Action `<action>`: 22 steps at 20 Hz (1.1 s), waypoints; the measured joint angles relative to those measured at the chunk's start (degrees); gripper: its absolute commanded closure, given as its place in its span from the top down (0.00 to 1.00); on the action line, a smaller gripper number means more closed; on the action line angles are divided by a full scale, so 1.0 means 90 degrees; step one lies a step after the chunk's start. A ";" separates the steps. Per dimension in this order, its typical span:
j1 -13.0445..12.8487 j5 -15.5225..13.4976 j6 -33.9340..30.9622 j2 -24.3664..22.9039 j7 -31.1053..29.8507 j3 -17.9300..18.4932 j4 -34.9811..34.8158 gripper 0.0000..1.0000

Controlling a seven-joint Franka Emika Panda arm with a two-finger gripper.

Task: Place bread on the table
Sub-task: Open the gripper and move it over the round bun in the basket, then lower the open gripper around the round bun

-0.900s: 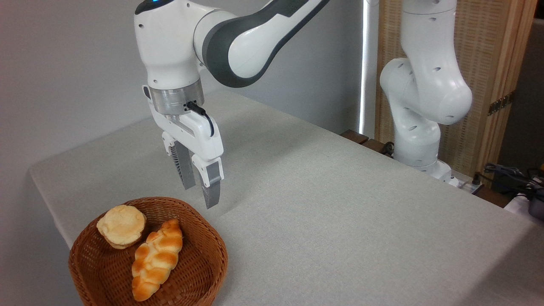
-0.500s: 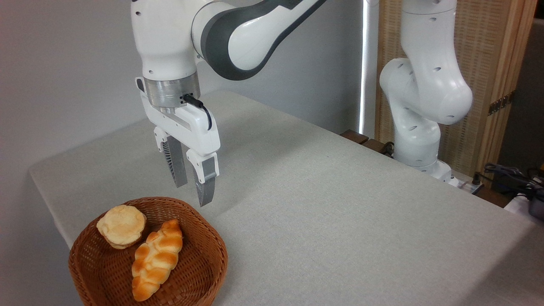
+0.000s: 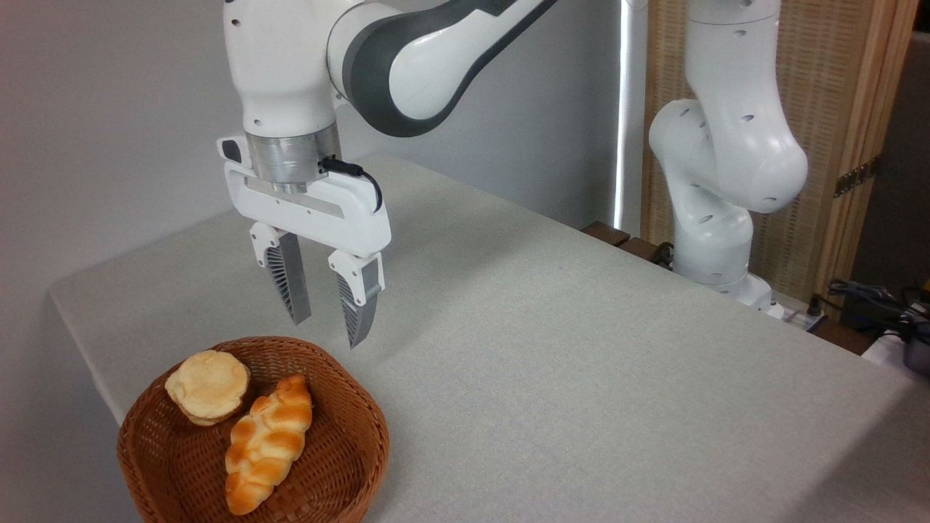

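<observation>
While bread [image 3: 208, 386] sits in basket [image 3: 349, 465] | fingers [image 3: 360, 309] spread, empty | grey-beige table [image 3: 581, 349] | plain wall [image 3: 109, 109], perhaps grey

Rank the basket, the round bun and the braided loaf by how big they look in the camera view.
Largest to smallest:
1. basket
2. braided loaf
3. round bun
All three sit at similar nearness to the camera, so the order holds.

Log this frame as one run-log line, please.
phase: approach | gripper: open, empty, above basket rim | bread: in basket beside braided loaf | table: no bread yet
</observation>
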 measured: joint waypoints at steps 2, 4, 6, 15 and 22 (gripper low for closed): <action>0.0002 -0.0128 0.0446 0.0002 -0.0538 0.0007 0.0009 1.00; 0.0007 -0.0274 0.0944 0.0025 -0.0999 0.0012 0.0010 1.00; 0.0009 -0.0382 0.1379 0.0092 -0.1406 0.0012 0.0010 1.00; -0.0025 -0.0775 0.3409 0.0794 -0.2474 -0.0025 0.0011 1.00; -0.0073 -0.0775 0.3806 0.1170 -0.2474 -0.0107 0.0015 1.00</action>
